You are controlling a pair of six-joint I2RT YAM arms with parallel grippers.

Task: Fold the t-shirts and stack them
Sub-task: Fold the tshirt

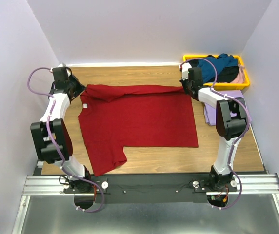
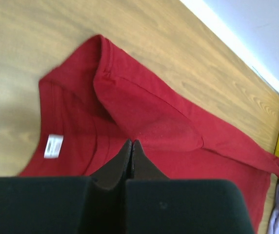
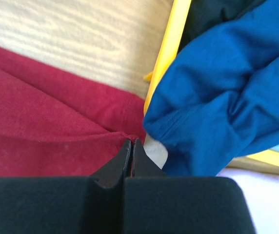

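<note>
A dark red t-shirt [image 1: 139, 122] lies spread on the wooden table, its far edge folded over toward the front. My left gripper [image 1: 79, 91] is shut on that fold's left end; in the left wrist view the tips [image 2: 131, 142] pinch the red cloth [image 2: 149, 112] near the collar. At the fold's right end my right gripper [image 1: 187, 91] is shut too, its tips [image 3: 131, 141] holding red cloth [image 3: 42, 122]. A lavender t-shirt [image 1: 209, 115] lies under the right arm. A teal blue t-shirt [image 1: 220, 66] [image 3: 227, 83] is heaped in the tray with black and pale pink [image 1: 236, 74] ones.
The yellow plastic tray [image 1: 247, 82] stands at the table's far right corner, its rim [image 3: 171, 48] just beside my right gripper. A white label [image 2: 54, 145] shows inside the red shirt's collar. White walls close in the table at the back and both sides.
</note>
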